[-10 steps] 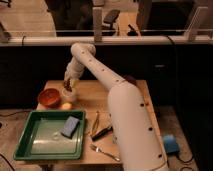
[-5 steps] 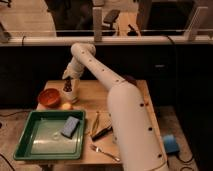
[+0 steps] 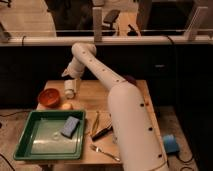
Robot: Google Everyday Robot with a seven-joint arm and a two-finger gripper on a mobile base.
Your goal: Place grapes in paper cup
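Observation:
The white paper cup [image 3: 70, 89] stands on the wooden table [image 3: 95, 95] near its back left, just right of the orange bowl [image 3: 49, 97]. My gripper [image 3: 69, 75] hangs just above the cup, slightly to its left, at the end of the white arm that reaches in from the lower right. A small dark maroon clump lies at the table's back right, partly hidden behind the arm.
A pale yellowish round item [image 3: 66, 106] lies in front of the bowl. A green tray [image 3: 30, 145] at the front left holds a blue sponge [image 3: 70, 126]. Dark utensils [image 3: 100, 129] and a fork [image 3: 103, 152] lie right of the tray.
My gripper has opened above the cup, which now shows whole below it. The small dark item at the top of the cup is no longer in view.

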